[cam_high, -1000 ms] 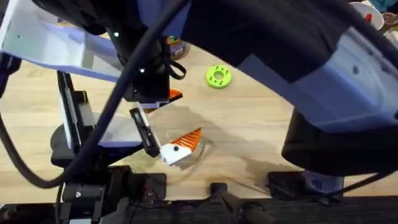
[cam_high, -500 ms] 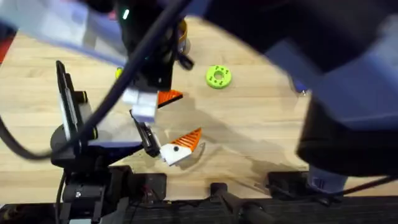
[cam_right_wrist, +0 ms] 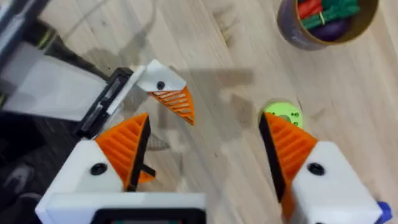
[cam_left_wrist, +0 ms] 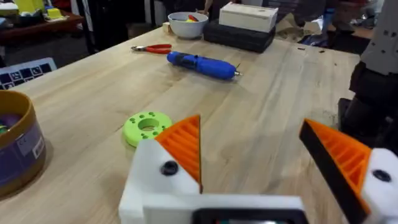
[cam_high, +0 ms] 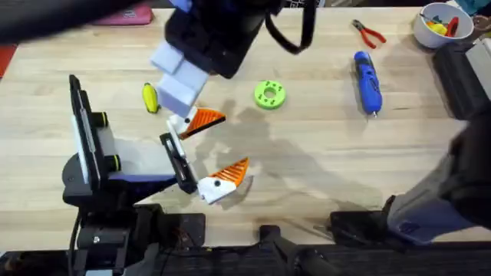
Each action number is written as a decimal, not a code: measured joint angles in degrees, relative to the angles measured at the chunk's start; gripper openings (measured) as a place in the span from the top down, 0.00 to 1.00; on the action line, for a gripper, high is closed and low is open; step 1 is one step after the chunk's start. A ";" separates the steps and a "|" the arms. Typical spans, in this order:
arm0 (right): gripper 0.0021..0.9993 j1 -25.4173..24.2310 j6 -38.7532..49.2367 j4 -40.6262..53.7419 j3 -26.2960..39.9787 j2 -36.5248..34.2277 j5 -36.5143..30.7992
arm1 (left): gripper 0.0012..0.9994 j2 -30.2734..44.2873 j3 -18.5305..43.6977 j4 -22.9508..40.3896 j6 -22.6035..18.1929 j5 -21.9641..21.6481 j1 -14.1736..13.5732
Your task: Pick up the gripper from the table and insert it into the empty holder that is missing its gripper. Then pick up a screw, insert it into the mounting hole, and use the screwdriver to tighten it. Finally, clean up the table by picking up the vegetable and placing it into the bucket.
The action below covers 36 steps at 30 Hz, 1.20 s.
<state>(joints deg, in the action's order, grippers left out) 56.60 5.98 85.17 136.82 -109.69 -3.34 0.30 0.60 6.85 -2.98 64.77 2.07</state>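
Right gripper (cam_right_wrist: 202, 155), jaws spread wide w/ nothing between, hangs over the table (cam_high: 307, 165) above a mounted white-and-orange finger (cam_right_wrist: 166, 90). Left gripper (cam_left_wrist: 255, 158) also spread, empty. In the overhead view the blue screwdriver (cam_high: 367, 81) lies lengthwise, bit pointing toward the arms' bases, red pliers (cam_high: 370, 34) beyond it. Yellow vegetable (cam_high: 149, 98) lies on the left, long axis front-to-back. Green disc (cam_high: 269, 94) sits mid-table. Bucket (cam_right_wrist: 323, 22) holds toys.
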 joint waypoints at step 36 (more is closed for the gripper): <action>0.01 -52.19 -14.17 -10.79 -53.86 28.35 0.12 | 0.01 0.02 0.00 0.00 0.00 0.00 0.00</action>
<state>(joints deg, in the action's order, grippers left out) 4.41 -8.19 74.38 82.96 -81.34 -3.22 0.32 0.60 6.85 -2.98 64.77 2.07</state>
